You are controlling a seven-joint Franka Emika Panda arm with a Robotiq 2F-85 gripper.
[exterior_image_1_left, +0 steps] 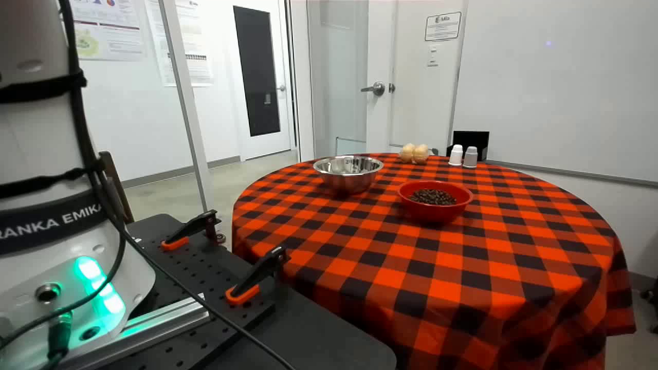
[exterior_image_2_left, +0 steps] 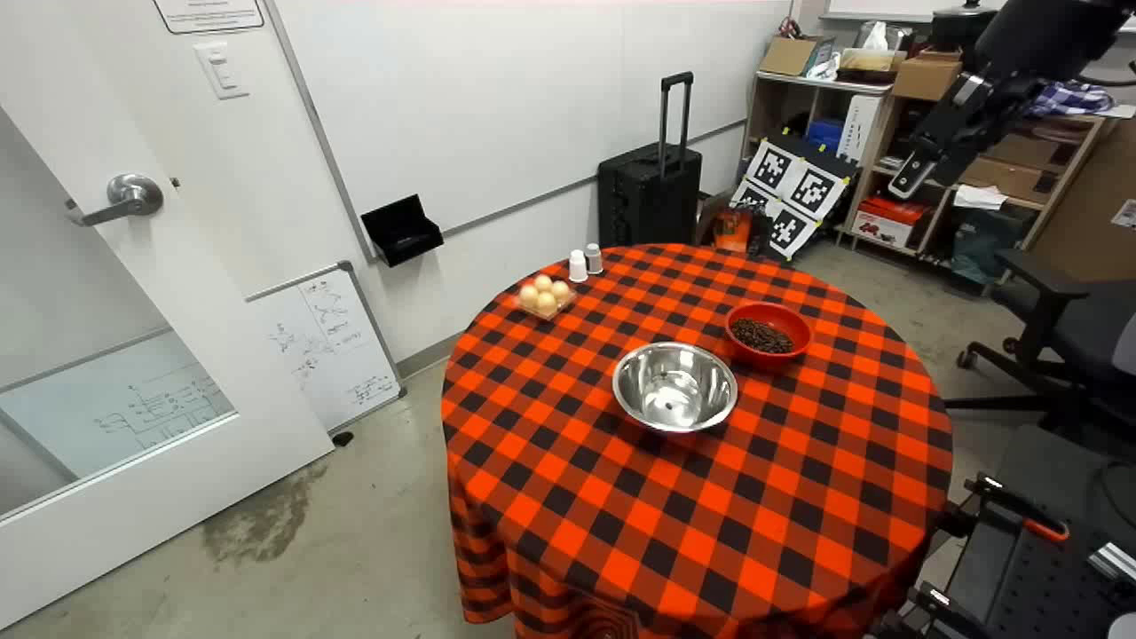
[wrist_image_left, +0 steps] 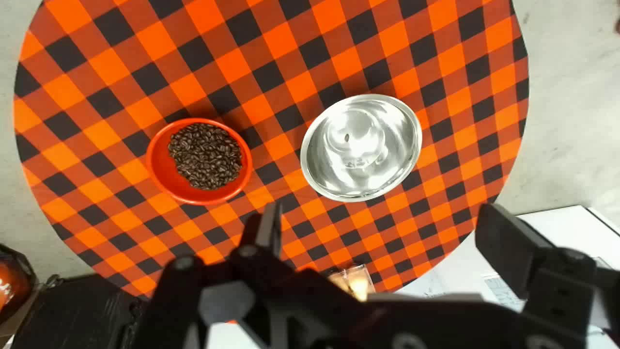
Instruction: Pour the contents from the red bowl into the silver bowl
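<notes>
Beans (wrist_image_left: 206, 156) lie in the red bowl (wrist_image_left: 164, 168), near the silver bowl (wrist_image_left: 361, 149) for pouring, we judge; gripper (wrist_image_left: 379, 207) spread, empty.

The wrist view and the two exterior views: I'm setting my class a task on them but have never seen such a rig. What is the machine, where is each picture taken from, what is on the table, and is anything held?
The machine is one robot arm. Two cameras outside it give the exterior views; a third, on its wrist, looks down past the tool onto the cloth-covered table. There sit a red bowl of dark beans, a silver bowl with a dark speck inside, pale egg-like objects, a white container and a grey one. The tool is open and holds nothing.
</notes>
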